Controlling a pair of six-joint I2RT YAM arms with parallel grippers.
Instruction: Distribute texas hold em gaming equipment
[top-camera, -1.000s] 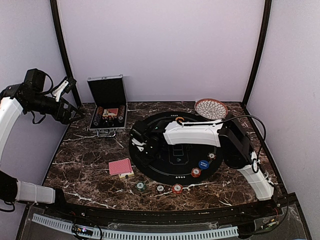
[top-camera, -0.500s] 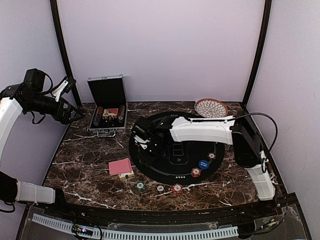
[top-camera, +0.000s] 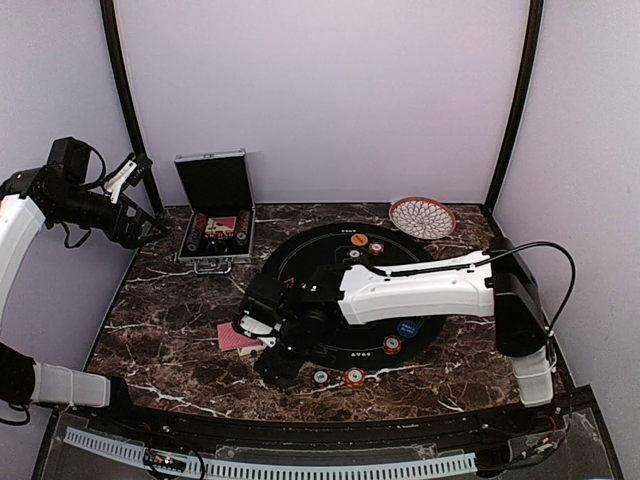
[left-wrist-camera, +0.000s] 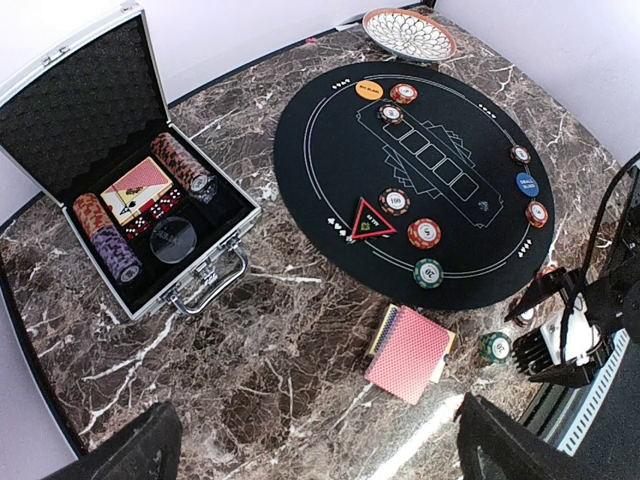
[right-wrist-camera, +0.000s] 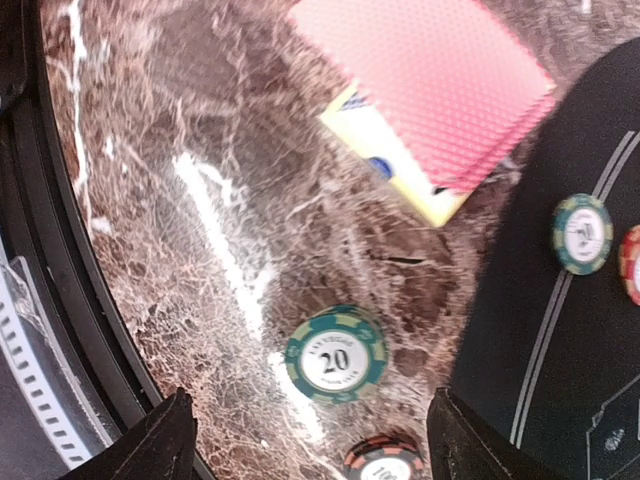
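Right fingers (right-wrist-camera: 165, 442) spread over 1 green chip (right-wrist-camera: 336, 357) on counter (right-wrist-camera: 190, 160), 1 deck (right-wrist-camera: 440, 80) just beyond; left fingers (left-wrist-camera: 130, 455) spread, empty.

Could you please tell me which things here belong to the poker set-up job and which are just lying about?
Job: red-backed cards, loose green chip, triangle marker, chips on the mat.
Lying about: silver case, woven dish.

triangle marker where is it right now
Left wrist view: the triangle marker lies on the black mat, near the mat's edge facing the silver case, right beside a striped chip.
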